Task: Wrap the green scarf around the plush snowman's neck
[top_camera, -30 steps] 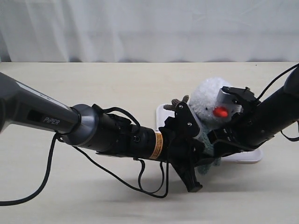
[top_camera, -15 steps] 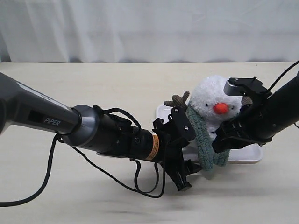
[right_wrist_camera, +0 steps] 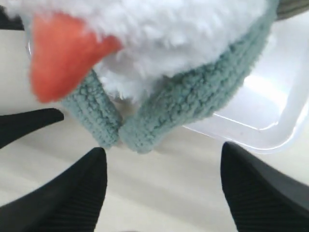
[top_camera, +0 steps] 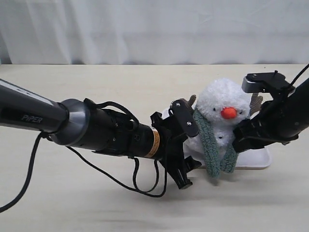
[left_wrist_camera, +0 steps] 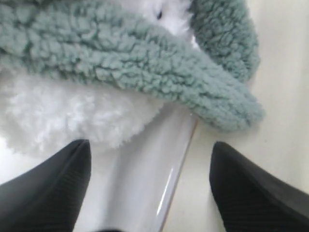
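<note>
The plush snowman (top_camera: 219, 108) stands upright on a white tray (top_camera: 253, 162), orange nose (top_camera: 228, 113) to the front. The green scarf (top_camera: 208, 145) lies around its neck (top_camera: 205, 124), which it covers, and both ends hang down the front past the tray's edge. My left gripper (top_camera: 192, 155) is open beside the snowman's left flank, holding nothing. In the left wrist view the scarf (left_wrist_camera: 145, 67) and white body (left_wrist_camera: 63, 116) lie beyond the gripper (left_wrist_camera: 149, 157). My right gripper (top_camera: 236, 140) is open at the right flank; the scarf ends (right_wrist_camera: 183, 101) hang clear of the gripper (right_wrist_camera: 161, 162).
The tray's glossy rim (left_wrist_camera: 169, 193) runs between my left fingers, over the pale tabletop (top_camera: 120, 92). A brown antler arm (top_camera: 255, 104) sticks out by the right arm. A white curtain (top_camera: 154, 29) closes the back. One left finger (right_wrist_camera: 29, 125) shows in the right wrist view.
Both grippers have drawn back from the snowman, the left leftward, the right rightward. The snowman, earlier half hidden, now shows more fully, upright, with both scarf ends hanging free.
</note>
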